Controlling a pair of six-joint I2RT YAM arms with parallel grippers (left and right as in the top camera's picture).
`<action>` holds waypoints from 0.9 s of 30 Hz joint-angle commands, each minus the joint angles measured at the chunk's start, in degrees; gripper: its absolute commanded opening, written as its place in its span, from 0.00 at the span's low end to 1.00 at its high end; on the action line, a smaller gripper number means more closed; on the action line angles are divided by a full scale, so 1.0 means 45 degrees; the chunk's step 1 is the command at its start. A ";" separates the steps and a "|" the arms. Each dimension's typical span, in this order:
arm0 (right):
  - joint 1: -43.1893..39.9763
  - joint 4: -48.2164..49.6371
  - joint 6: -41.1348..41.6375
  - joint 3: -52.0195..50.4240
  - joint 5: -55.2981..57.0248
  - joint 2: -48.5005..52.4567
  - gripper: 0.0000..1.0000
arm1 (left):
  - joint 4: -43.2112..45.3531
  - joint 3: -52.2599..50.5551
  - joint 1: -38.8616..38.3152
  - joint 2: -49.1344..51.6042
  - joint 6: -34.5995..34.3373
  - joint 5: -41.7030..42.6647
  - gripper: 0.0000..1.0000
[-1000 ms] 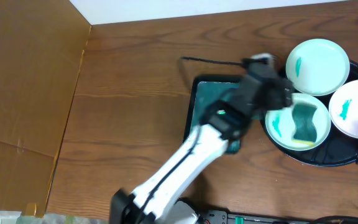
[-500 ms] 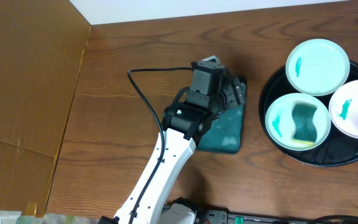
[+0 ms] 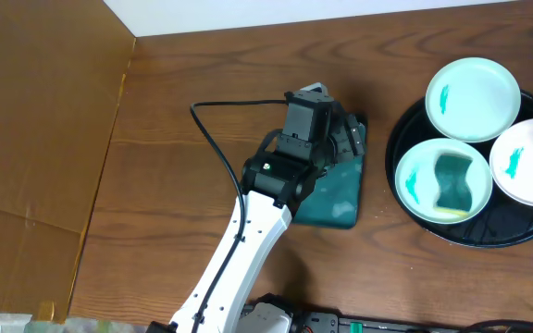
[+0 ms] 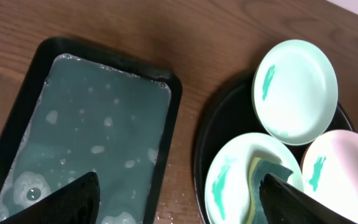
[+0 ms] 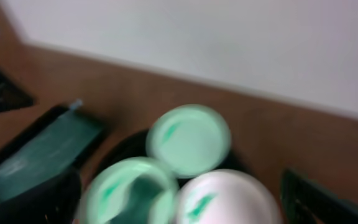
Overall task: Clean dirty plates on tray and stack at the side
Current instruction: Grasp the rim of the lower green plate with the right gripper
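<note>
Though blurred, three white plates with turquoise smears cluster on the black tray, a teal rectangular tray to their left.

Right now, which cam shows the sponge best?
Overhead: the sponge lies whole and unobstructed in a plate on the tray. Left wrist shows it closer, but a claw finger and the frame edge cut it off. Right wrist is motion-blurred; only a darker patch.
</note>
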 commanded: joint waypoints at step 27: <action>0.3653 -0.2943 0.6377 0.0345 0.2793 1.1468 0.51 | -0.0029 0.0010 0.0049 0.0063 0.0126 -0.0117 0.83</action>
